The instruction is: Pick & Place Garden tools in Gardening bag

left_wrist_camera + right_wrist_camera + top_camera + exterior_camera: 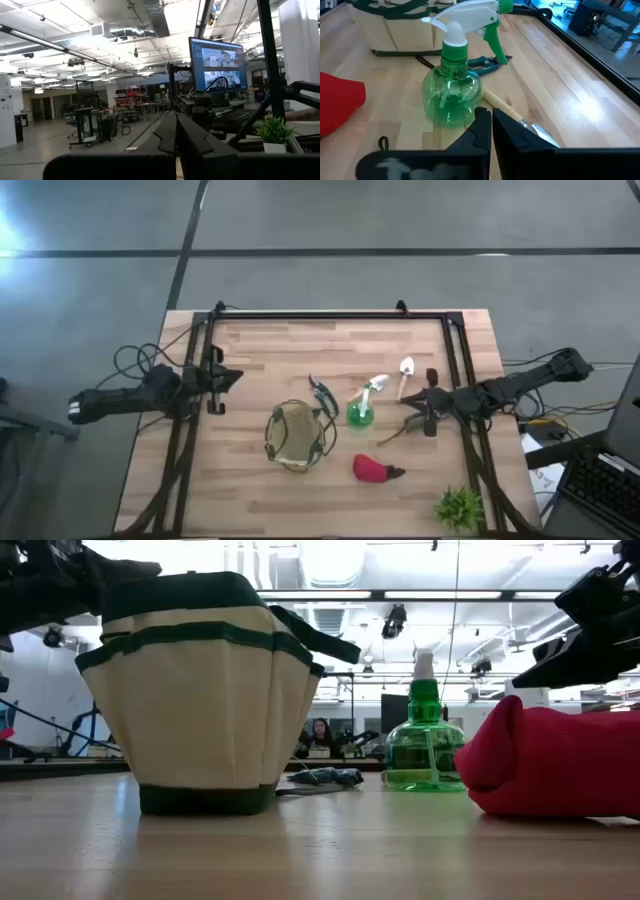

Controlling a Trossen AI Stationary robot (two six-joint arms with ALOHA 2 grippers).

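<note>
High view places the wooden-handled trowel (405, 377) at two o'clock from the gardening bag (296, 436), light and rigid, best pinched mid-handle; right gripper (424, 410) and left gripper (219, 379) both show closed, empty jaws.

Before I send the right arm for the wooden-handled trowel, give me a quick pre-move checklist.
1. Gardening bag upright, mouth open: ok.
2. Right end effector empty: ok.
3. Right end effector open for a grasp: not ok, shut.
4. Wooden-handled trowel free of neighbours: not ok, its handle lies against the spray bottle.
5. Left end effector clear of the path: ok, at the table's left frame, shut.
6. Bag contents: cannot tell.
</note>
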